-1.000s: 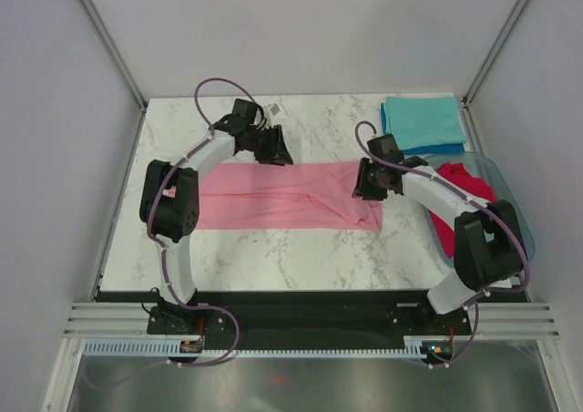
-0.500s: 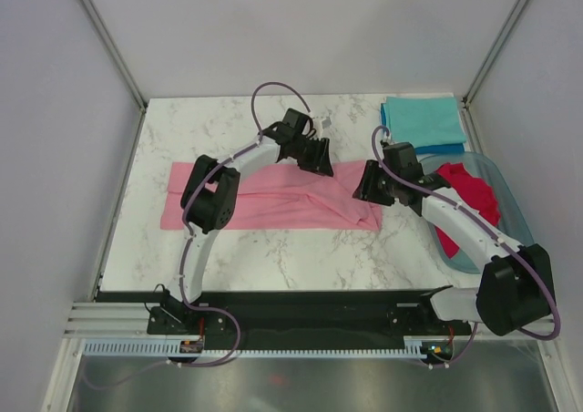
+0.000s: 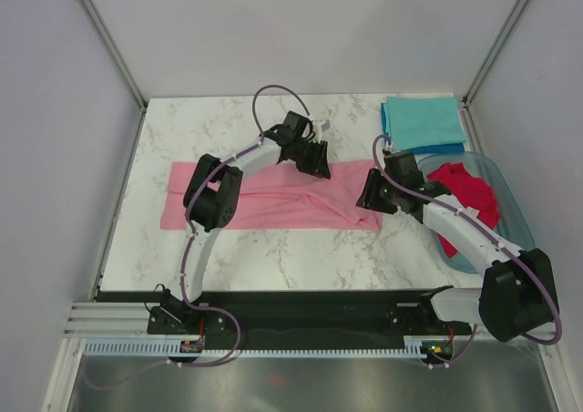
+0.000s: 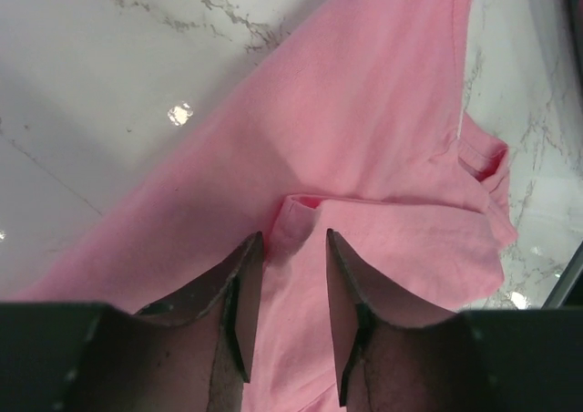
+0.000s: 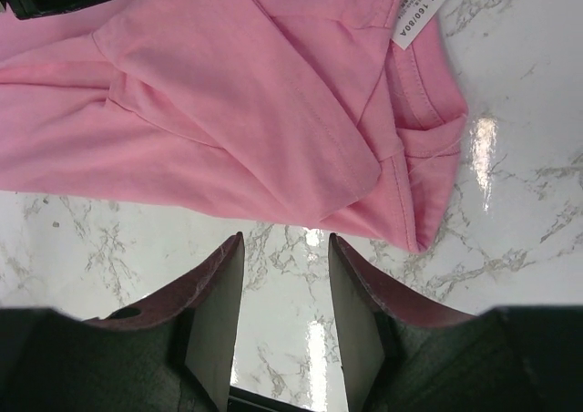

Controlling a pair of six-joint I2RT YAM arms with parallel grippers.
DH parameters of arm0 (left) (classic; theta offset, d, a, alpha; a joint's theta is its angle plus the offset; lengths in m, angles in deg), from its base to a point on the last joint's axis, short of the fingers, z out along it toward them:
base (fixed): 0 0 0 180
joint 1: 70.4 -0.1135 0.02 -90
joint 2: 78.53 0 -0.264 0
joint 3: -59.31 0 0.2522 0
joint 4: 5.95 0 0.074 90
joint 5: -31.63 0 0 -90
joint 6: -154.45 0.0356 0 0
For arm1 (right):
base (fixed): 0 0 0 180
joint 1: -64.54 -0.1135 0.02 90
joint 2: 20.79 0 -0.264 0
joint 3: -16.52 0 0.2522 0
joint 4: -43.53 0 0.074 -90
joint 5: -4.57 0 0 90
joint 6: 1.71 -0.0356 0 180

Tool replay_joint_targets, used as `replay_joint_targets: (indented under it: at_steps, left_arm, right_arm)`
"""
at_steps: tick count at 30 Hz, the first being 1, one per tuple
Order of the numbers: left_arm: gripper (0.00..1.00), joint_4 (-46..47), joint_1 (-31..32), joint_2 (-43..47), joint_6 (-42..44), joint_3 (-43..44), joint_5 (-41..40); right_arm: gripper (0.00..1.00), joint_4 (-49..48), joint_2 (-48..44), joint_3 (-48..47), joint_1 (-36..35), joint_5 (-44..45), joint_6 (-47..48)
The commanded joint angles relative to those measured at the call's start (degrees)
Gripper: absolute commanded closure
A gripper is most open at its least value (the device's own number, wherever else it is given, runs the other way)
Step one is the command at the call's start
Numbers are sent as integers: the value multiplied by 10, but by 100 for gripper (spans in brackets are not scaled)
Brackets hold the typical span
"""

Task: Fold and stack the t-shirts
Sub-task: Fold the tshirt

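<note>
A light pink t-shirt [image 3: 273, 198] lies on the marble table as a long folded band. My left gripper [image 3: 318, 167] hovers open over its far edge, right of the middle. In the left wrist view the pink t-shirt [image 4: 364, 129] fills much of the frame, and a small fold edge sits just ahead of the left gripper [image 4: 291, 239]. My right gripper [image 3: 366, 199] stands open at the shirt's right end. In the right wrist view the right gripper [image 5: 284, 241] is over bare marble, just short of the hem of the pink t-shirt [image 5: 228, 111], whose white tag [image 5: 415, 11] shows.
A folded teal t-shirt [image 3: 419, 118] lies on a blue one [image 3: 442, 148] at the back right corner. A crimson red t-shirt [image 3: 469, 193] is bunched in the clear bluish tub [image 3: 521, 221] at the right edge. Grey walls enclose the table.
My left arm has swung right along the shirt's far edge, uncovering the shirt's left end. The right gripper's jaws have widened and it has shifted slightly toward the near side.
</note>
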Motion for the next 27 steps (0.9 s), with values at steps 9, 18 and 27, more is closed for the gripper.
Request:
replay_joint_targets:
  at_steps: [9,18,27]
  left_arm:
    - [98,34,9,3,13,10,58]
    - [98,41,9,23,-32,-14,19]
    - [92,60,9,37,-52,-53,7]
  right_arm:
    - [50,-41,10,22,1,25,-18]
    - [50,-68,67,29,1,101,-118]
    - [51,-101,69,65,1,122,-200]
